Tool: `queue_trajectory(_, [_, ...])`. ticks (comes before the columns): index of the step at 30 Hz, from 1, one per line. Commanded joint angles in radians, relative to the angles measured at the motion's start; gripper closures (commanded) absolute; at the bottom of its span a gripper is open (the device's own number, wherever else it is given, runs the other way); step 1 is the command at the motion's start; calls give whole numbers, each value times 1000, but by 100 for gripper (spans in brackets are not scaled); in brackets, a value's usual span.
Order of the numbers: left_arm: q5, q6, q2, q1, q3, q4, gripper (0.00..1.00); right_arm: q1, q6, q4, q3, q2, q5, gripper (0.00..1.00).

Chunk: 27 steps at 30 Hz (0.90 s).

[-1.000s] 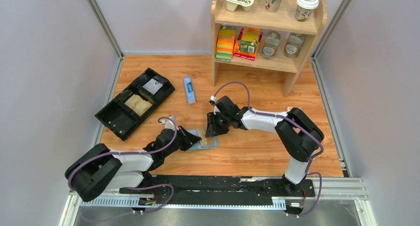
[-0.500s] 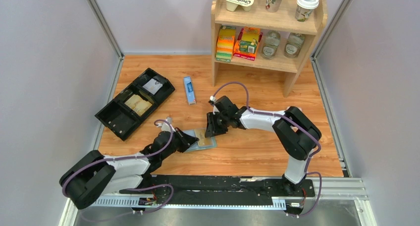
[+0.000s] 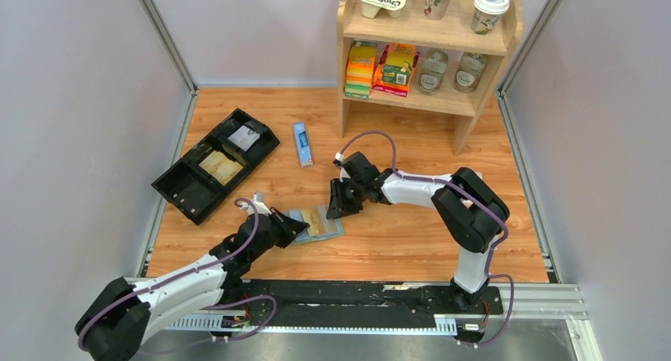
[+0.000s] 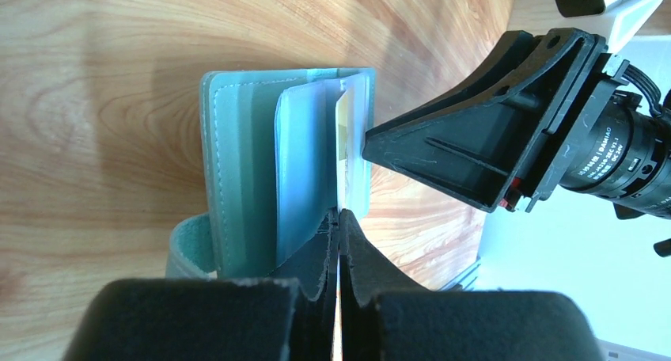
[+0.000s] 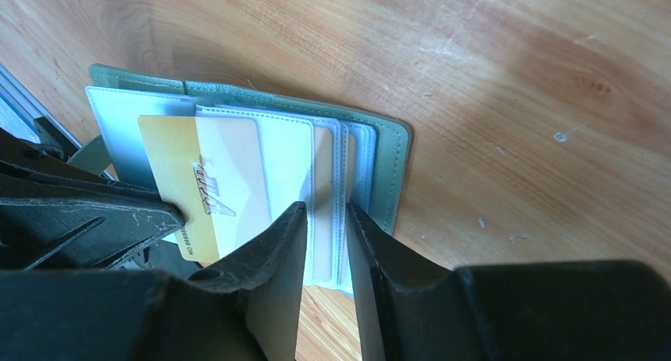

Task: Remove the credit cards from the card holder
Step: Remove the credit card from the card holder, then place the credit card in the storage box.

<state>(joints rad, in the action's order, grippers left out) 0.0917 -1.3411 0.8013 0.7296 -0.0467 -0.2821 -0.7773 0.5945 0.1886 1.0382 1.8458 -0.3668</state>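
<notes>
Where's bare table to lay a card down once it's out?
Bare wooden tabletop right of the grey-green wallet, up to the near rail; also between wallet and narrow blue box. Crowded at the wallet: left claw pinching a gold card, right claw over it.

Matt, stitched, leather-like card holder (image 5: 389,171) with smooth pale pages; glossy golden plastic card (image 5: 166,163); varnished wood-grain table (image 5: 490,76); scuffed matt black plastic right gripper (image 5: 323,212)

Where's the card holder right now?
Top view: the card holder lies open on the table, near half, just left of centre, between the left claw and the right claw.
</notes>
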Motion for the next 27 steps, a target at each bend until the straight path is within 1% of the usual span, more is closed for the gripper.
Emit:
queue_trajectory(1, [29,-23,-59,-2,79,116,100,6,-41,104,-20,53,100,66])
queue_trajectory(4, [36,-10,-60,-2,79,116,100,4,-51,101,-14,29,83,63])
queue_trajectory(7, [34,5,-33,-2,74,94,100,6,-61,101,-1,-16,65,59])
queue_trajectory(9, [33,11,-13,-1,73,74,100,4,-70,89,2,-48,45,58])
queue_trajectory(14, [17,34,47,-1,61,38,100,3,-84,55,17,-108,-6,58])
queue_trajectory(17, [11,40,75,-2,56,14,100,-5,-82,12,20,-132,-49,60])
queue_trajectory(21, [10,40,96,-2,56,-5,100,-20,-70,-15,45,-109,-87,63])
queue_trajectory(27, [11,42,95,-2,56,-11,100,-22,-26,-87,33,-4,-139,65])
